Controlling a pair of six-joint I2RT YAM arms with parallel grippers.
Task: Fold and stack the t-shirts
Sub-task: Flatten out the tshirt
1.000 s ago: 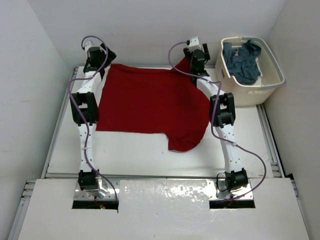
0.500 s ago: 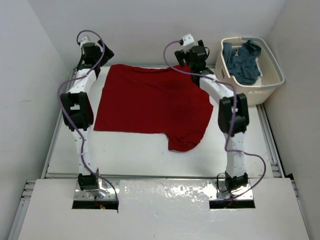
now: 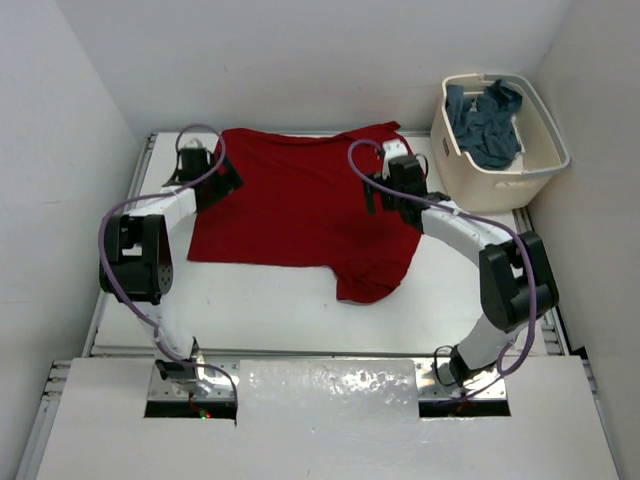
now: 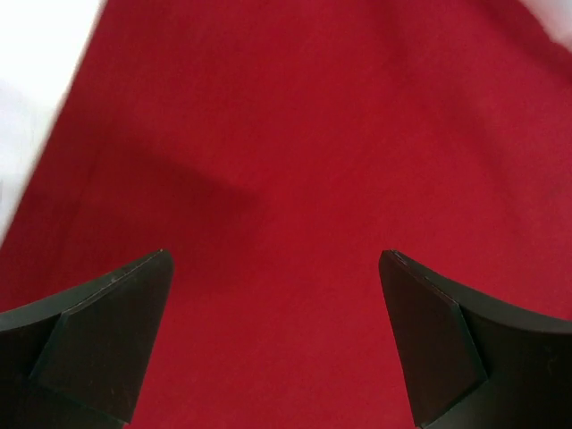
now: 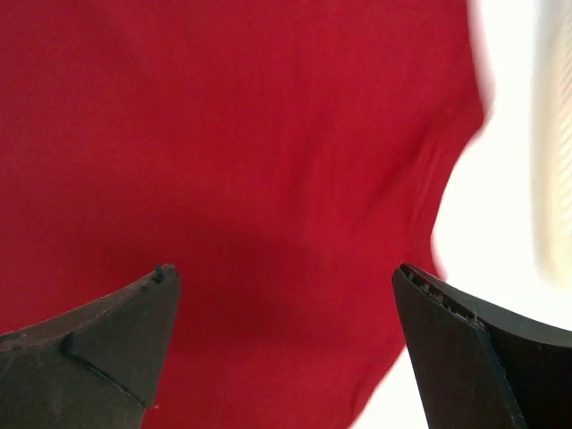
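Lying flat on the tabletop, left of the laundry basket: red t-shirt, unfolded (blue-grey shirt waits inside the basket). Left fingers and right fingers spread wide, empty, hovering over it. Recommended: pinch opposite edges level, fold straight, avoid dragging

Bright, even overhead light fills the top view; the white table is nearly washed out; glare glints off the shiny near board; shadows there are soft. The 2 wrist views are blurred; the red t-shirt shows no weave and its edges smear; a dim shadow darkens the cloth ahead of the left gripper and the right gripper.
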